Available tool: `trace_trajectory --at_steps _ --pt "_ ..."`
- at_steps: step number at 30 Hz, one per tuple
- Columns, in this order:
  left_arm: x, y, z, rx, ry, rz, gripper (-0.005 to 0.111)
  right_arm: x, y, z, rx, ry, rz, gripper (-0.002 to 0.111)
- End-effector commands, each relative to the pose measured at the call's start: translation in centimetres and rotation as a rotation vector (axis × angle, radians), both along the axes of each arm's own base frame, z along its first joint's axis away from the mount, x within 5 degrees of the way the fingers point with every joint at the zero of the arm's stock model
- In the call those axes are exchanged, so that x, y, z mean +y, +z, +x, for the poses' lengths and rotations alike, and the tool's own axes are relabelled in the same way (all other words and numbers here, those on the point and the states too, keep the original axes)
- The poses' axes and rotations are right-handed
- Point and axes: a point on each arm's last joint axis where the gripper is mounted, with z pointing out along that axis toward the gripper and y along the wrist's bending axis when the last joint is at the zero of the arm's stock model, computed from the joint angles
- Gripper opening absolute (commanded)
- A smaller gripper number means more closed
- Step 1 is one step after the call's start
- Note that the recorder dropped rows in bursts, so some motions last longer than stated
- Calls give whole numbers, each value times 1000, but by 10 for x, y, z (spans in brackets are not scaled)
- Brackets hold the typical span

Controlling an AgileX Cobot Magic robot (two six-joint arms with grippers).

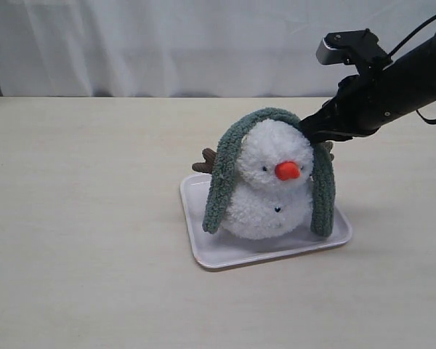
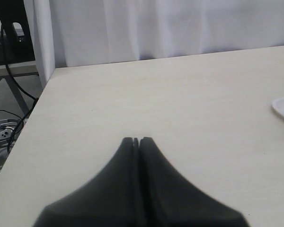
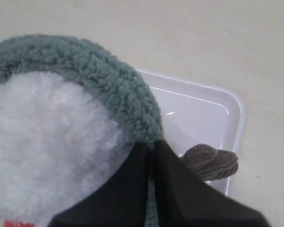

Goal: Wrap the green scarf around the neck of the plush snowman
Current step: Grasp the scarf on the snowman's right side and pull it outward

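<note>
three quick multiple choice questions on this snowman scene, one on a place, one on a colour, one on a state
1. Where does the green scarf lie?
A. draped over the head of the plush snowman
B. flat on the table
C. knotted round its neck

2. What colour is the snowman's nose?
A. black
B. orange
C. green

3. How is the left gripper?
A. wide open
B. holding the scarf
C. shut and empty

Answers:
1 A: the scarf arches over the head, and both ends hang down the sides.
2 B: the cone on the face is bright orange.
3 C: its fingers meet above the bare table with nothing between them.
</note>
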Motion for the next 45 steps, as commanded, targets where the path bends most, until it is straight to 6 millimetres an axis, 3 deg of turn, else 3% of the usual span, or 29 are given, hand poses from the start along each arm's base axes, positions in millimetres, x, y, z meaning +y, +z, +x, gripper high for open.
trace_trajectory --at_steps 1,12,21,32,40,45 --pt "0 0 0 -11 4 -5 0 -1 4 4 -47 -16 4 4" --pt "0 0 0 -11 4 -5 0 2 9 11 -119 -58 76 4" --pt "0 0 0 -11 4 -6 0 6 -22 16 47 -108 121 4" --pt "0 0 0 -11 4 -6 0 6 -23 12 81 -83 116 5" --pt "0 0 0 -11 4 -6 0 2 -5 4 43 -79 68 34" --pt "0 0 0 -11 4 -6 0 -3 21 -9 3 -79 46 41"
